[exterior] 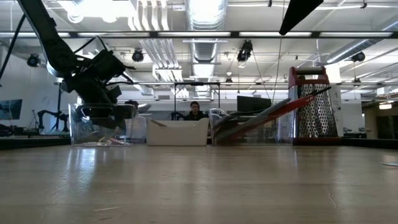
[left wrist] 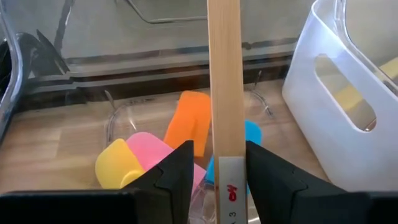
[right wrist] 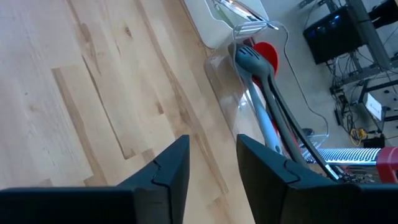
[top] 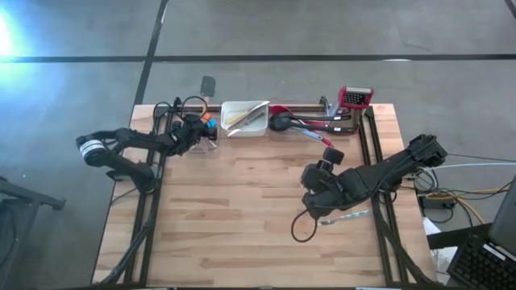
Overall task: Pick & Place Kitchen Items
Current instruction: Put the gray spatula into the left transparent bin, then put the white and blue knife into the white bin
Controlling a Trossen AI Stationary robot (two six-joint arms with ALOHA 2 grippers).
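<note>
Left hand (left wrist: 214,171) over clear bin (left wrist: 118,118), fingers straddling wooden stick (left wrist: 224,81); grip or release, can't tell. Stick looks light, stiff, slippery: pinch mid-length. Right hand (right wrist: 213,163) empty, parted.

Left arm reaches from the left edge of the high view toward upper centre-left, wrist angled down; left claw (top: 196,129) at the upper left. In its wrist view the two dark fingers (left wrist: 176,171) stand apart with a gap between them. Right arm enters from the right edge and folds toward centre; right claw (top: 316,179) sits right of centre, fingers (right wrist: 168,168) parted, nothing between them.
</note>
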